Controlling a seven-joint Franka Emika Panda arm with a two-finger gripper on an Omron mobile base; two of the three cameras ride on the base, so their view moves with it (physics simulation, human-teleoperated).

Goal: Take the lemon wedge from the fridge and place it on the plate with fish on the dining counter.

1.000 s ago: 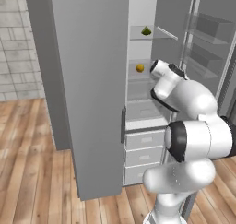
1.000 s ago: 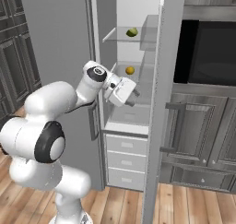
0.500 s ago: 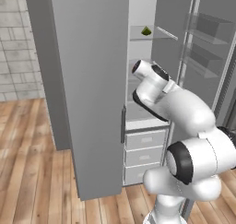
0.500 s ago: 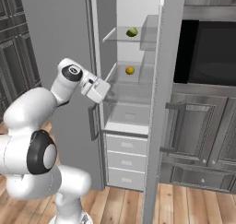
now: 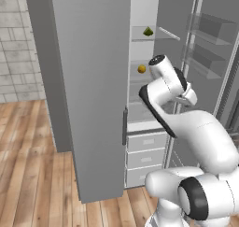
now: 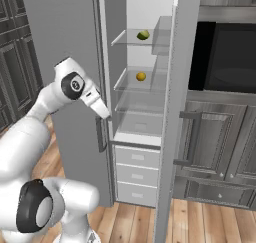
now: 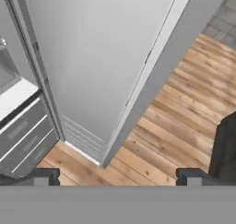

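Tall grey double-door fridge [image 5: 93,95], right door swung open, left one shut, white shelved interior exposed, pale drawers at the bottom.

Tiny yellow-green lemon wedge [image 5: 148,31]: on the upper glass shelf (also seen from the right base camera [image 6: 143,35]), nothing touching it.

Round orange-yellow ball-shaped fruit [image 5: 141,69]: one shelf lower, alone on its shelf.

White arm's two-finger gripper [image 7: 117,174]: jaws spread wide, nothing between them; dark fingertips [image 7: 45,174] frame the open grey door's edge and the wooden plank floor [image 7: 184,117]. Gripper sits outside the fridge, well below and apart from the wedge.

Dark wall oven [image 6: 225,62]: right of the fridge.
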